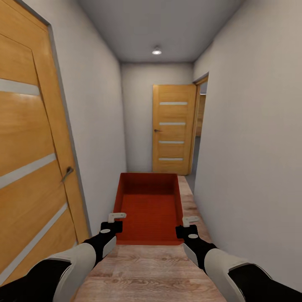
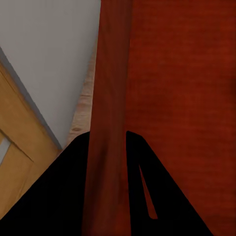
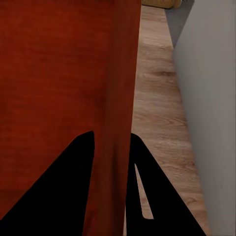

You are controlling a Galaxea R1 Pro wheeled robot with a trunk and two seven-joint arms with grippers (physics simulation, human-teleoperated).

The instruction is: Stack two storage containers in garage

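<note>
From the head camera I look down a narrow hallway with a pale wood-plank floor (image 1: 151,268), a honey-brown door (image 1: 29,159) close on my left and another door (image 1: 173,129) at the far end under a ceiling light (image 1: 156,51). One orange-red storage container (image 1: 149,209) sits out in front of me, carried between both arms. The left gripper (image 1: 114,220) clamps its left wall and the right gripper (image 1: 187,222) its right wall, near the corners closest to me. The container's underside is hidden, and my forearms are cut off at the frame's edge.

The left wrist camera shows what the head view only hints at: the container's thin wall (image 2: 110,98) runs straight between the dark fingers (image 2: 69,196), pinched there, with grey wall, door edge and floor beyond.

On the right wrist camera the same holds: the wall (image 3: 118,98) is squeezed between the fingers (image 3: 162,196), plank floor (image 3: 157,108) and white wall alongside.
</note>
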